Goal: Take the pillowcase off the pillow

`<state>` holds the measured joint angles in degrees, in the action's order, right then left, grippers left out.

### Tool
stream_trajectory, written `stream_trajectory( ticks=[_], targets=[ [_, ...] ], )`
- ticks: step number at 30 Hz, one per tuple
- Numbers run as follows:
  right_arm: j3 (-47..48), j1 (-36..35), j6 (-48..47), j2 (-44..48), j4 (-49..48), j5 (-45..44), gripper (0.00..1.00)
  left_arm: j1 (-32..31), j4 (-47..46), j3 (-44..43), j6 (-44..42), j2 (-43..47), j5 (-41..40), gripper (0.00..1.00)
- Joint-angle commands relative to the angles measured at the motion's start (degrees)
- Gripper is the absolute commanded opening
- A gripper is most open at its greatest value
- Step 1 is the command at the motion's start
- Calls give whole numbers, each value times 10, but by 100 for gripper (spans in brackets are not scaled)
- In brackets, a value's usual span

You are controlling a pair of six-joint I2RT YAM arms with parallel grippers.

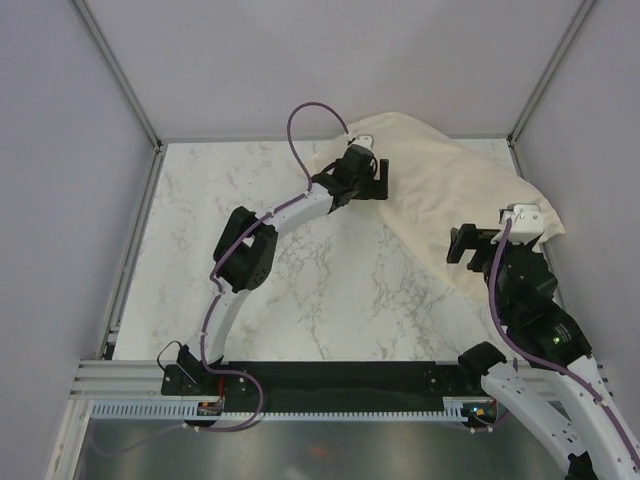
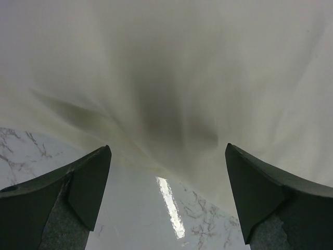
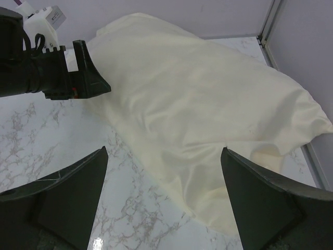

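on the far right part of the marble table [image 1: 300,290], the pillowcase [image 1: 450,195]: pale cream, slightly shiny, softly creased, lying aslant from the back wall down to the right edge. full and rounded along its length, thinner and flatter at the near hem. no sight of the pillow itself, only its bulk swelling the cloth from inside.

at the far left end of the cloth, the left gripper [image 1: 384,180], reaching in from the table's middle with a purple cable [image 1: 300,115] looping above the arm. jaws spread wide, holding nothing. from the left wrist, cream fabric filling the whole upper view, a dark fold in its middle, bare marble between and below the fingers [image 2: 86,179]. cannot tell whether touching the cloth or just short of it.

by the near right end, the right gripper [image 1: 460,246], pointing left, beside the lower edge of the cloth. jaws likewise wide apart and empty. from the right wrist, the cloth just ahead of the fingers [image 3: 250,192], with marble below them.
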<state>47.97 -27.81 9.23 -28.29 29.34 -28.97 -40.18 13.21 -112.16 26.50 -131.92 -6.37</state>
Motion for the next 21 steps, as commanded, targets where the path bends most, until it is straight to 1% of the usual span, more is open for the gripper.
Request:
stream_trajectory(
  ticks=[1,5,11,12,14,15,16,18,19,20,21],
  targets=[
    [28,-1,0,-5,34,1,98,-6,-4,-36,30,-13,-65,98],
    [32,-1,-4,6,39,15,98,-13,-4,-76,7,-48,-66,99],
    [32,-1,-4,16,64,20,98,-15,1,-82,13,-70,-84,95],
    [32,0,-4,18,67,20,98,-15,3,-82,14,-72,-87,93],
    [34,-1,-6,27,73,19,98,-14,5,-80,15,-71,-84,82],
    [34,-1,-6,28,80,15,98,-16,5,-80,15,-73,-81,74],
    [36,-1,-6,31,84,12,98,-16,5,-81,14,-73,-80,60],
    [40,-1,-5,35,92,11,98,-15,4,-84,10,-74,-74,42],
    [43,-1,-4,35,94,11,98,-15,5,-84,9,-73,-70,25],
    [46,-1,-4,36,99,11,98,-16,5,-84,7,-70,-68,17],
    [48,-1,-4,37,101,11,98,-15,7,-83,3,-68,-68,11]
  ],
)
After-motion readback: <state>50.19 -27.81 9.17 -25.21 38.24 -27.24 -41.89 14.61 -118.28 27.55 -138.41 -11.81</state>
